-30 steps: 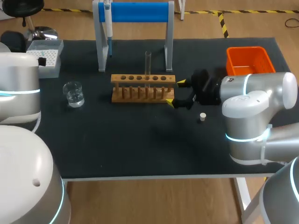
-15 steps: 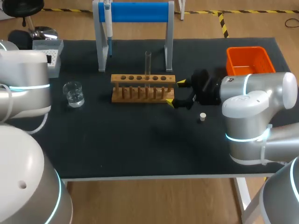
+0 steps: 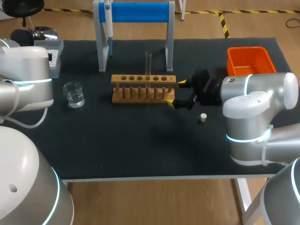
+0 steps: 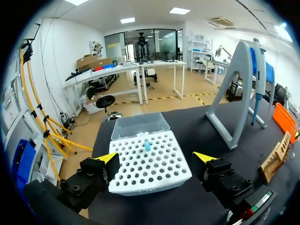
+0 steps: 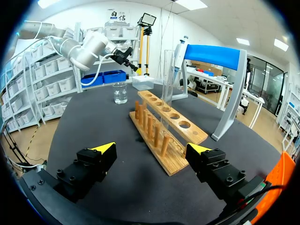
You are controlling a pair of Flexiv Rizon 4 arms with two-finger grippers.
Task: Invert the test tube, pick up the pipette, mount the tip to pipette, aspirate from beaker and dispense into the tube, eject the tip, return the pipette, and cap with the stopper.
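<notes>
A clear test tube (image 3: pixel 148 65) stands upright in the wooden rack (image 3: pixel 143 88). The pipette (image 3: pixel 108 28) hangs on the blue-topped stand (image 3: pixel 133 13). A beaker (image 3: pixel 74 94) of clear liquid sits left of the rack, and the white stopper (image 3: pixel 203 117) lies to its right. My right gripper (image 3: pixel 177 93) is open just off the rack's right end; its wrist view shows the right gripper (image 5: pixel 152 148) empty, with the rack (image 5: pixel 164 136) and tube (image 5: pixel 167 75) ahead. My left gripper (image 4: pixel 157 158) is open above the white tip box (image 4: pixel 147 159), which holds one blue tip (image 4: pixel 147 146).
An orange bin (image 3: pixel 250 61) stands at the back right. The tip box (image 3: pixel 54 54) sits at the back left, partly hidden by my left arm (image 3: pixel 28 79). The stand's legs (image 3: pixel 100 51) rise behind the rack. Bare black mat (image 3: pixel 140 140) spans the front half.
My left arm has swung at the table's left, its bulk shifting towards the tip box. The right arm and all the objects have stayed put.
</notes>
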